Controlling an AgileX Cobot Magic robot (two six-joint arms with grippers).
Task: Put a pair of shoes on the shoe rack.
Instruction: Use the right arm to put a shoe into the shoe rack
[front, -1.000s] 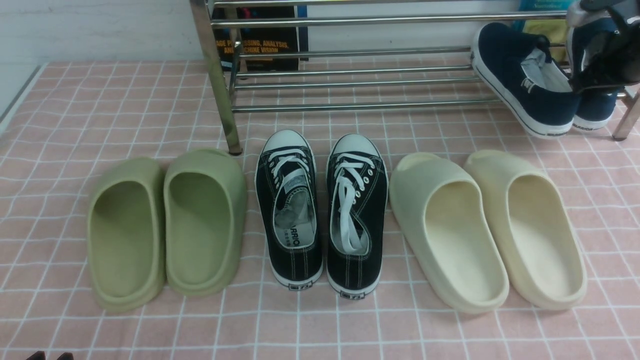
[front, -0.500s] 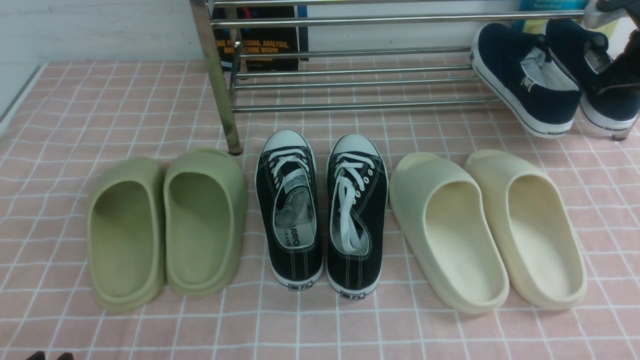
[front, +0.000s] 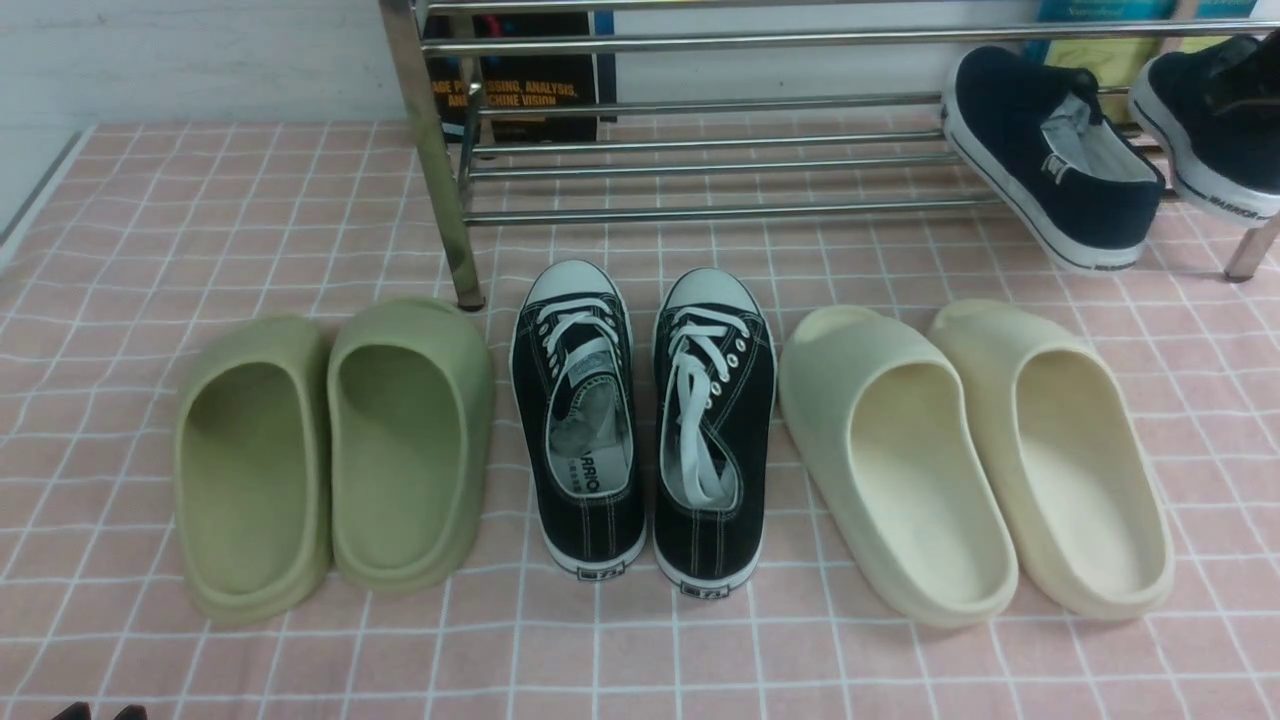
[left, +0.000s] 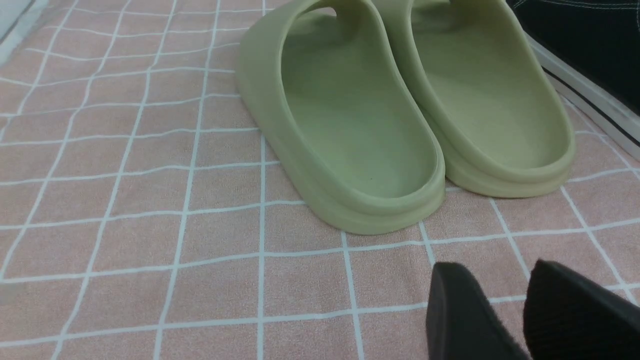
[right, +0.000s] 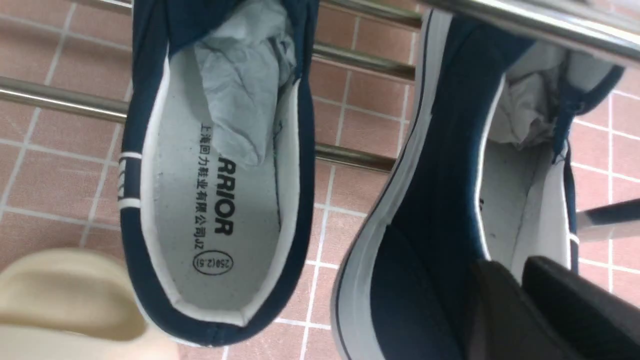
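Pink table (front: 150, 200) stays the same; upper right, our second navy shoe (front: 1205, 140) is not yet in place beside the first shoe (front: 1040, 150) on the shoe rack (front: 700, 42), so the pair isn't up. Whether the right claw (right: 510, 272) grips it we cannot tell; the left claw (left: 495, 272) is open.

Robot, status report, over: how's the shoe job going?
Left gripper open, idle over tablecloth. Right gripper at heel of second navy shoe, grip unclear. First navy shoe tilted on shoe rack. No obstruction seen.

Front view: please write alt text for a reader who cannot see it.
A navy slip-on shoe lies tilted on the low bars, its mate not yet in place beside it, at the right end of a chrome shoe rack. In front, on a pink checked cloth, stand green slides, black lace-up sneakers and cream slides, left to right.
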